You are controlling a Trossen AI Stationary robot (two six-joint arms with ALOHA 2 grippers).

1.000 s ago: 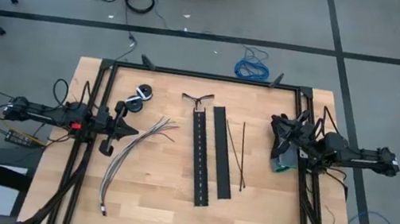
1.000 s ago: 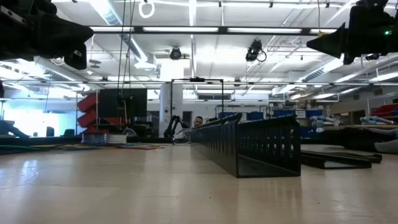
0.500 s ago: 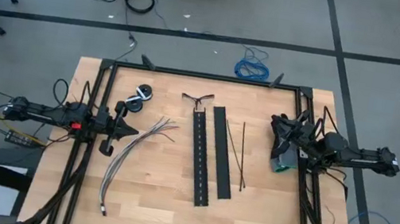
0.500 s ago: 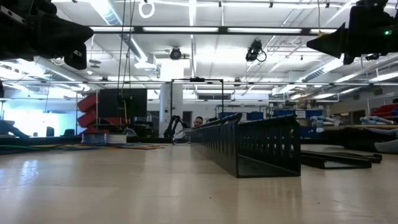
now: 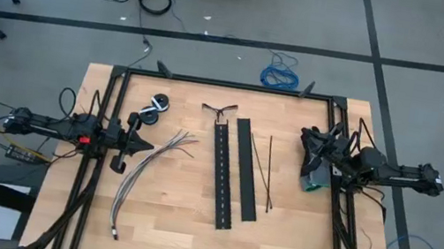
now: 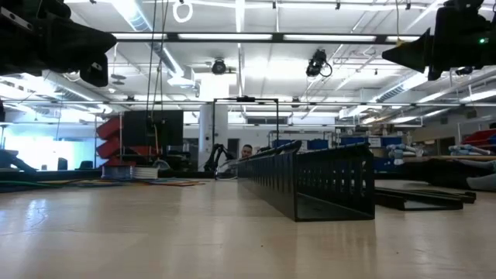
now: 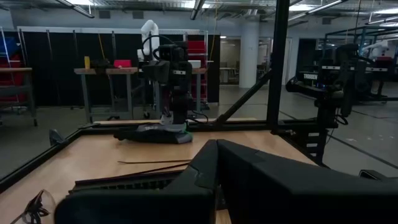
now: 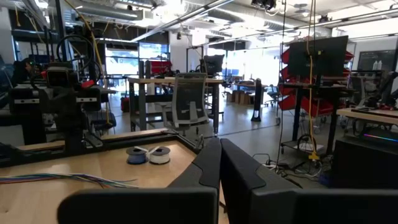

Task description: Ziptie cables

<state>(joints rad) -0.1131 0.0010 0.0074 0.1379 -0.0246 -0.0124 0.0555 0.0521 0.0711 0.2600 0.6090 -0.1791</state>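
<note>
The cables [image 5: 148, 165] lie on the wooden table as a loose grey bundle, left of centre, splaying out toward the far side; they also show in the right wrist view [image 8: 68, 179]. The zipties [image 5: 267, 173] are thin black strips lying flat, right of centre, and appear in the left wrist view too [image 7: 155, 163]. My left gripper [image 5: 148, 147] hovers shut at the table's left side, its tip above the bundle's edge, its fingers closed together [image 7: 217, 152]. My right gripper [image 5: 305, 138] waits shut at the right side, its fingers closed together [image 8: 219, 149]. Neither touches anything.
Two wide black strips [image 5: 223, 178] [image 5: 247, 170] lie side by side between cables and zipties; one stands tall in the low view [image 6: 310, 182]. Two tape rolls [image 5: 153, 106] and a small bent black piece [image 5: 219, 111] lie toward the far edge. A black frame [image 5: 228, 84] rims the table.
</note>
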